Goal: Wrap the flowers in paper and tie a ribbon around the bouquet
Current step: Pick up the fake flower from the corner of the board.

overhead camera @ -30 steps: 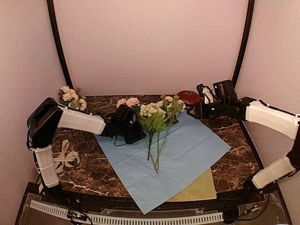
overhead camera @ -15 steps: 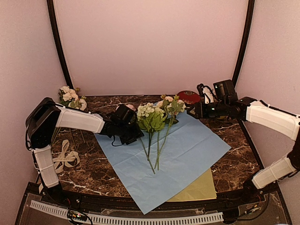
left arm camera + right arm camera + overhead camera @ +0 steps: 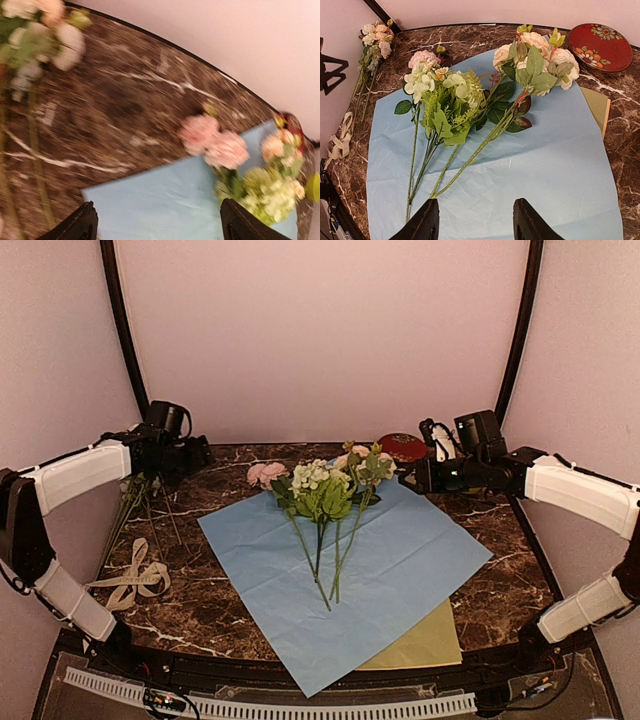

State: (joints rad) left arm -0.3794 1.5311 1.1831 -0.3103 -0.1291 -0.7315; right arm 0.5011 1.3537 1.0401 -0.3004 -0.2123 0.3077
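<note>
The paper point(image 3: 400, 560) lies flat on the table, light blue face up. Several flowers point(image 3: 322, 492) rest loose on it, blooms toward the back and stems point(image 3: 465, 165) pointing forward; no bundled bouquet is in view. Pink roses point(image 3: 215, 142) sit at the sheet's back-left edge. More flowers point(image 3: 375, 37) lie at the back left of the table. The ribbon point(image 3: 130, 580) is heaped at the left, off the paper. My left gripper point(image 3: 160, 230) hovers open and empty at the back left, away from the paper. Above the paper's back right corner my right gripper point(image 3: 476, 225) is open and empty.
A red patterned plate point(image 3: 403, 447) sits at the back, just left of the right gripper. A yellow-green sheet point(image 3: 430, 640) pokes out from under the paper's near right corner. Dark marble table point(image 3: 500, 590) shows around the paper, with curved walls close behind.
The left gripper opened, let go of a stem on the paper, and pulled back from the paper's left part to the back left. The right arm stayed still.
</note>
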